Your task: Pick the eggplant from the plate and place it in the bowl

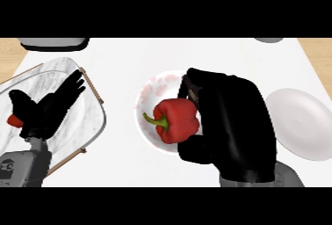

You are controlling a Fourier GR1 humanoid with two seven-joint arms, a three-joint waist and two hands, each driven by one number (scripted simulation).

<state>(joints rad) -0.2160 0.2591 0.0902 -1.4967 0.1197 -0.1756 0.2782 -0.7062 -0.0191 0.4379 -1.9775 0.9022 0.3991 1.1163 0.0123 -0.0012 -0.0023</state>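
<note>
No eggplant shows; a red bell pepper (176, 121) with a green stem is held over the white, pink-patterned bowl (150, 90) in the middle of the counter. My right hand (236, 118) covers the bowl's right half, with fingers curled over the pepper's top and the thumb under its lower side. The white plate (304, 125) sits just right of that hand, partly hidden by it. At the left, my left hand (48, 110) rests open, fingers up, above a marble tray.
The marble tray (39, 79) with a wooden rim fills the left side. A small red thing (13, 120) peeks out beside the left hand. A grey-white object (52, 42) stands at the back left and another (269, 39) at the back right.
</note>
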